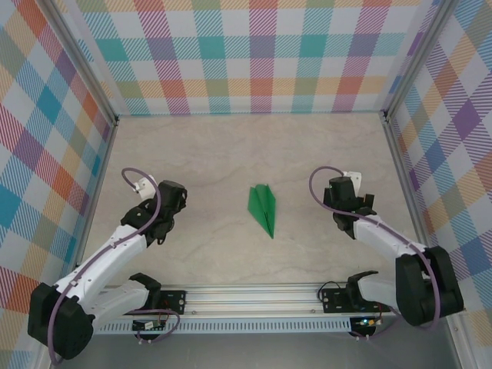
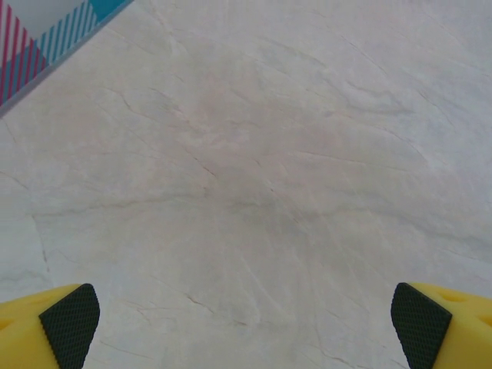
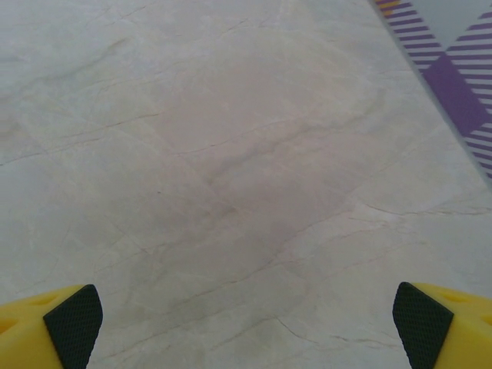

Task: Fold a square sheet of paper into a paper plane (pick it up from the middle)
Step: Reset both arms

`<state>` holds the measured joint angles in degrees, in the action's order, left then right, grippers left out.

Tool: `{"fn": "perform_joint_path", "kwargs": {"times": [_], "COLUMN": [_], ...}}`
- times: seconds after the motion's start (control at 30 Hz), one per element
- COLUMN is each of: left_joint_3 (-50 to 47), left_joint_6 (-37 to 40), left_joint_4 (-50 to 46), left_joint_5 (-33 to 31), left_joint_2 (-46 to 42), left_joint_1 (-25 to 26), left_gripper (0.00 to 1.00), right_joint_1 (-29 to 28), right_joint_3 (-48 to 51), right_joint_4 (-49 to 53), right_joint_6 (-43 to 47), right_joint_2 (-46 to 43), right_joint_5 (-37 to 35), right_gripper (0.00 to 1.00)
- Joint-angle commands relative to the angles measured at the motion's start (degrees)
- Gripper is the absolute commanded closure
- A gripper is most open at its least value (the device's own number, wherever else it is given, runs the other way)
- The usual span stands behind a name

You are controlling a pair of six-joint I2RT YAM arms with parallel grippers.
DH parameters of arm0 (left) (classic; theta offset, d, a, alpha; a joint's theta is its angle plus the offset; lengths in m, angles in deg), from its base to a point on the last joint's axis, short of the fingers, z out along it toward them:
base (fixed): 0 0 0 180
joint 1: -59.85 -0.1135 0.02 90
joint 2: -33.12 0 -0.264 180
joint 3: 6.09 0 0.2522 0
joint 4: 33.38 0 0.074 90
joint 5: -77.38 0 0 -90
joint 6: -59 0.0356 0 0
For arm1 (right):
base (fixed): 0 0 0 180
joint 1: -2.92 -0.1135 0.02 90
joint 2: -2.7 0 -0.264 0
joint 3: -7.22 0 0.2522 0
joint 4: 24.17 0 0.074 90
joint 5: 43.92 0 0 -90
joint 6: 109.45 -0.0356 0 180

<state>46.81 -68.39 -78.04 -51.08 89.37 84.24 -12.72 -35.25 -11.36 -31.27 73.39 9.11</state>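
From above, the fingers of both arms are hard to make out: the left end effector (image 1: pixel 171 200) and the right end effector (image 1: pixel 350 201) each show as a dark block under a looping purple cable, with the fingertips tucked beneath the wrist housings. Each wrist view cuts its own fingers off at the bottom corners, leaving just the yellow tips with their black textured pads. On the left wrist view the left end effector (image 2: pixel 246 330) has its pads (image 2: pixel 71 323) pushed out to opposite edges of the frame, so the jaws stand wide apart, with bare pale marbled surface (image 2: pixel 254 177) between them and no contact with any object. The right end effector (image 3: pixel 247 327) reads the same way: pads (image 3: pixel 421 323) far apart, veined surface between them, gripping nothing. A strip of checked wall (image 2: pixel 46 34) crosses the top left corner of the left wrist view, and a purple-striped piece of wall (image 3: pixel 461 84) cuts the top right corner of the right one. The paper plane (image 1: pixel 262 209) lies on the surface (image 1: pixel 231 146) about midway between the two arms, well apart from both, a slim green dart with a visible centre crease, its sharp nose angled toward the near edge and its wider tail toward the back wall. How its inner folds lie is too small to tell.
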Motion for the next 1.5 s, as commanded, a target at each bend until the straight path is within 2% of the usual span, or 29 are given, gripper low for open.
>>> {"fn": "perform_joint_path", "kwargs": {"times": [0.0,0.23,0.47,0.57,0.63,0.8,0.93,1.13,1.2,1.23,1.3,1.4,1.47], "left_joint_3": [-1.1,-1.8,-4.0,-5.5,-6.0,-9.2,-15.0,-16.6,-15.0,-13.8,-15.5,-15.9,-17.0], "left_joint_6": [3.9,7.0,9.1,12.5,15.4,23.0,29.5,35.3,38.0,38.6,41.2,39.8,39.5], "left_joint_4": [2.3,4.3,7.2,12.1,14.5,28.6,46.6,66.2,69.2,67.6,75.3,77.3,79.0], "left_joint_5": [0.4,1.8,1.0,0.6,-0.3,-3.7,0.9,6.5,7.5,8.7,11.0,14.8,20.9], "left_joint_2": [-1.3,-2.1,-3.8,-4.1,-3.4,0.4,6.2,18.8,24.4,25.0,27.3,30.6,30.6], "left_joint_1": [-2.1,-2.8,-3.0,-3.3,-3.6,-5.7,-8.3,-10.3,-10.8,-11.0,-11.8,-14.1,-15.9], "left_gripper": [0.0,0.0,0.0,0.0,0.0,0.0,0.0,0.0,0.0,0.0,0.0,0.0,0.0], "right_joint_1": [0.8,3.6,10.4,12.6,14.2,14.8,14.6,14.6,14.6,14.6,14.6,14.6,14.6], "right_joint_3": [1.1,4.9,9.7,7.4,5.0,5.3,5.5,5.4,5.4,5.4,5.4,5.3,5.0], "right_joint_4": [-14.3,-34.6,-50.6,-48.3,-44.9,-46.0,-46.1,-46.0,-45.9,-45.9,-45.8,-45.6,-45.1], "right_joint_6": [6.9,14.4,12.2,14.1,11.8,10.7,10.2,10.2,10.2,10.2,10.2,10.4,10.7], "right_joint_2": [3.1,7.4,12.3,15.4,16.6,16.8,16.7,16.6,16.7,16.7,16.7,16.7,16.7], "right_joint_5": [8.8,17.2,26.3,37.0,36.5,34.8,33.1,33.3,33.4,33.4,33.5,33.8,34.4], "right_gripper": [0.0,0.0,0.0,0.0,0.0,0.0,0.0,0.0,0.0,0.0,0.0,0.0,0.0]}}
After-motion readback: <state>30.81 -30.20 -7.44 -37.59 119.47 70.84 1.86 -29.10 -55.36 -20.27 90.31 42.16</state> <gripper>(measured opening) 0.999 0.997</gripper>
